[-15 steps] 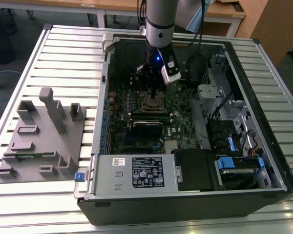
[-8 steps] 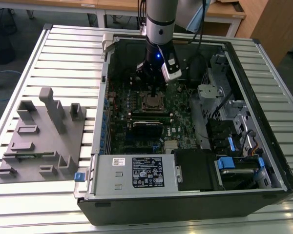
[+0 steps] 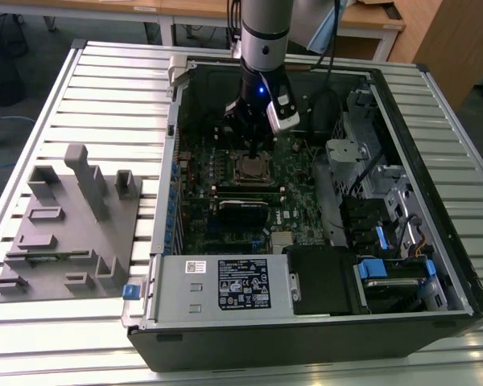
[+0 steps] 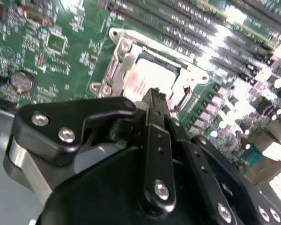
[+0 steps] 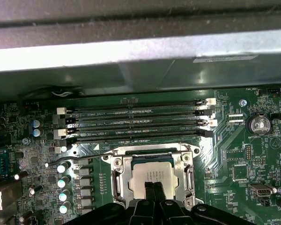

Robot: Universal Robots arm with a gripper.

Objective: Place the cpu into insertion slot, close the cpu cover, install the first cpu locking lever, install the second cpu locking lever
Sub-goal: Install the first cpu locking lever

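Note:
The cpu (image 5: 152, 174) lies flat in its socket on the green motherboard (image 5: 234, 154), its silver top showing through the window of the cpu cover (image 5: 119, 177). The cover lies down flat around the chip. A thin wire locking lever (image 5: 79, 160) sticks out sideways from the socket's corner. My gripper (image 5: 154, 188) hangs just above the chip's near edge, fingers together with nothing between them. The second wrist view shows the fingertips (image 4: 154, 99) over the bright cpu (image 4: 152, 75), with a curved lever (image 4: 185, 96) beside them. In the exterior view the gripper (image 3: 252, 149) stands over the socket (image 3: 252, 170).
The open computer case (image 3: 169, 201) surrounds the board; its metal wall (image 5: 140, 51) rises close behind the memory slots (image 5: 136, 123). A power-supply box (image 3: 225, 285) fills the case's near side. A grey fixture block (image 3: 68, 229) stands on the slatted table at the exterior view's left.

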